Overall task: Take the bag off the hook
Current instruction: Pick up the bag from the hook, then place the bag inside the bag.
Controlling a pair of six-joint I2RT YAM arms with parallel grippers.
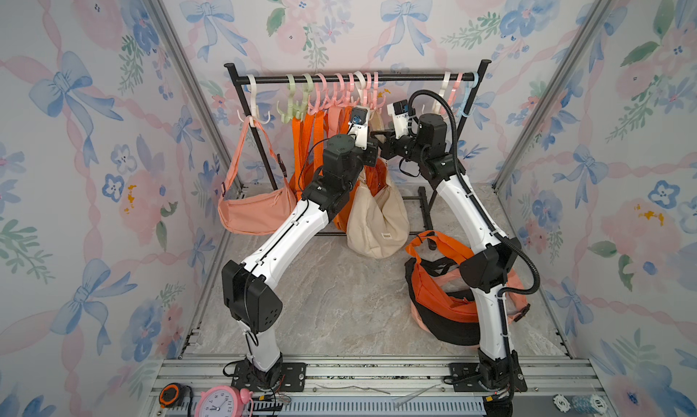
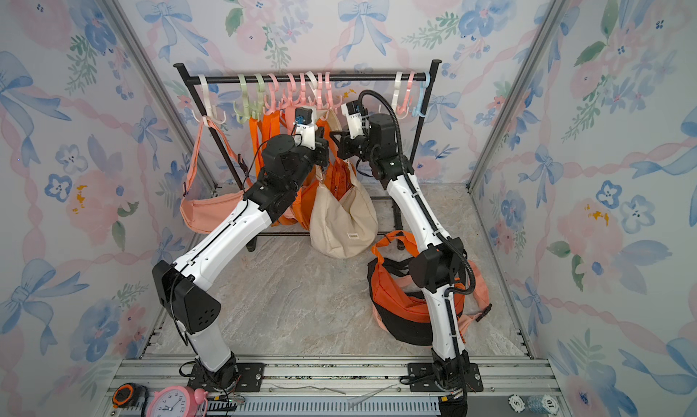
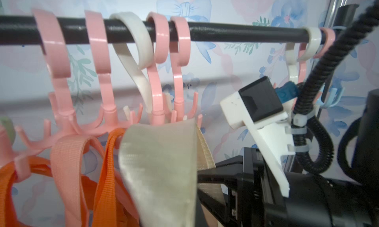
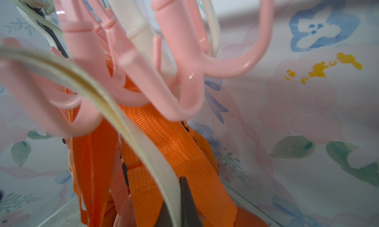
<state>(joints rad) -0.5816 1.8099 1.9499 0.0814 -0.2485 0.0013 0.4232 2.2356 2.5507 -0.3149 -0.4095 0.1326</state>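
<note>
The cream bag (image 1: 377, 223) (image 2: 343, 223) hangs mid-rack, its strap (image 3: 164, 164) looped over a pink hook (image 3: 157, 104) (image 1: 371, 104) on the black rail. My left gripper (image 1: 372, 152) (image 2: 324, 152) is shut just below the hook. The strap runs down to its jaws, which it hides in the left wrist view. My right gripper (image 4: 176, 203) (image 1: 378, 136) (image 3: 206, 173) faces it from the right and is shut on the strap's other leg (image 4: 143, 143). The cream band lies pinched between its two dark fingers.
Orange bags (image 1: 315, 132) hang on neighbouring pink hooks right behind the strap. A peach bag (image 1: 256, 211) hangs at the rail's left end. Orange and black bags (image 1: 441, 298) lie piled by the right arm. A pink clock (image 1: 222, 402) and tape measure (image 1: 171, 394) sit at the front edge.
</note>
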